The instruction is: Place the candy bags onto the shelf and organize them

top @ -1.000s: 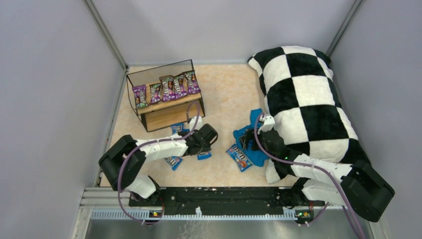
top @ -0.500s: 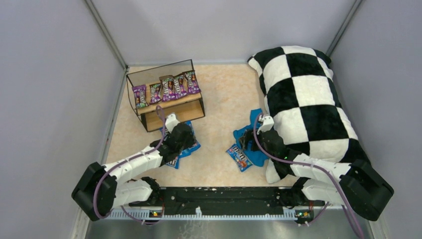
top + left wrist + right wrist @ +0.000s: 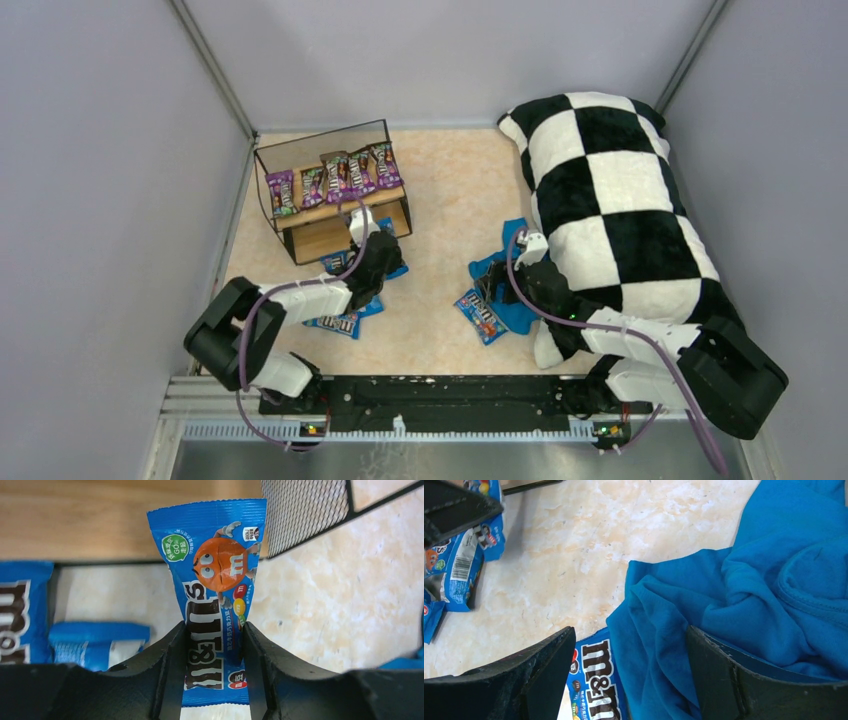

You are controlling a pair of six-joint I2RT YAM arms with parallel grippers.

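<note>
Showing the work area from above and from both wrists. The shelf (image 3: 312, 238) stands on the bench (image 3: 450, 190) toward the far left corner. Its top board carries a row of five purple candy bags (image 3: 337, 178), lying side by side with their long sides next to each other.

The left fingers (image 3: 181, 642) are closed on a blue candy bag (image 3: 215, 580), pinching its lower half from both sides. The free upper end of this bag, printed with an orange figure, points at the shelf's lower wooden board, next to the shelf's black mesh side panel (image 3: 305, 510). Whether the bag tip touches the board cannot be told. From above, the left arm reaches up to the front right of the shelf, at the level of the lower tier.

Further blue candy bags (image 3: 340, 322) lie flat on the bench just in front of the shelf; two of them (image 3: 100, 640) appear left of the held bag in the left wrist view.

Well to the right of the shelf, the right fingers (image 3: 551, 660) stand wide apart and grip nothing. They hang above the edge of a crumpled blue cloth (image 3: 744, 580) and one more blue candy bag (image 3: 596, 685), which lies on the bench against that cloth's near edge. A large black-and-white checkered pillow (image 3: 620, 200) lies beyond the cloth, farthest from the shelf.
</note>
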